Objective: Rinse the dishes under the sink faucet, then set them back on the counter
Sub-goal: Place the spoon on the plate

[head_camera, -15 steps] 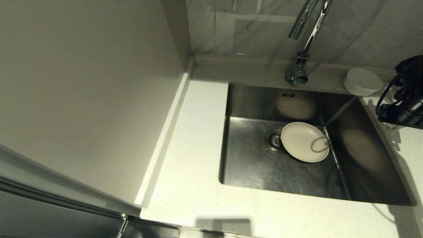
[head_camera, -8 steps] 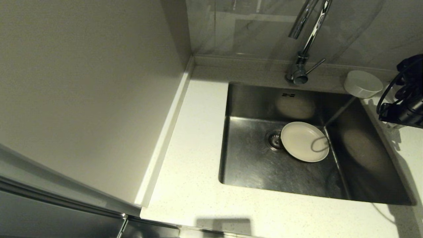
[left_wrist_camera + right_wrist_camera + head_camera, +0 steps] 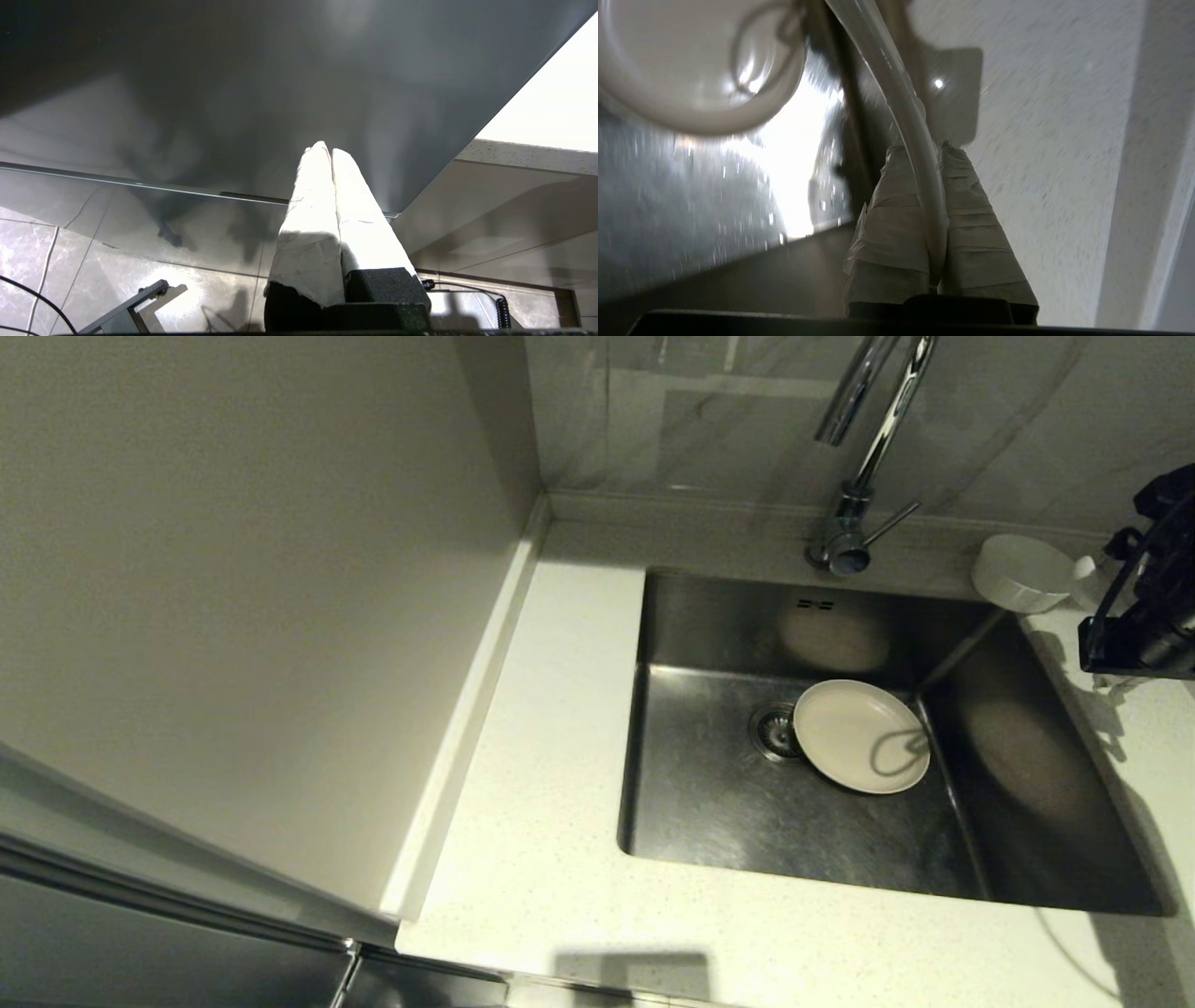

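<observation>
My right gripper (image 3: 920,147) is shut on the white spoon (image 3: 896,93); the handle runs up between the taped fingers. It hangs over the counter (image 3: 541,784) by the sink's (image 3: 709,803) right rim. In the head view the right arm (image 3: 1144,625) is at the right edge. The cream plate (image 3: 854,733) lies flat in the sink beside the drain. The small white bowl (image 3: 1022,572) stands on the counter at the sink's back right corner. The chrome faucet (image 3: 864,457) rises behind the sink with no water running. My left gripper (image 3: 324,149) is shut and empty, low beside the cabinet.
A plain beige wall panel (image 3: 252,597) closes off the left side. The drain strainer (image 3: 773,730) sits left of the plate. A low raised edge (image 3: 691,509) backs the counter under the glossy wall.
My right arm has lifted and shifted slightly back and to the right with the spoon. Plate and bowl have stayed put.
</observation>
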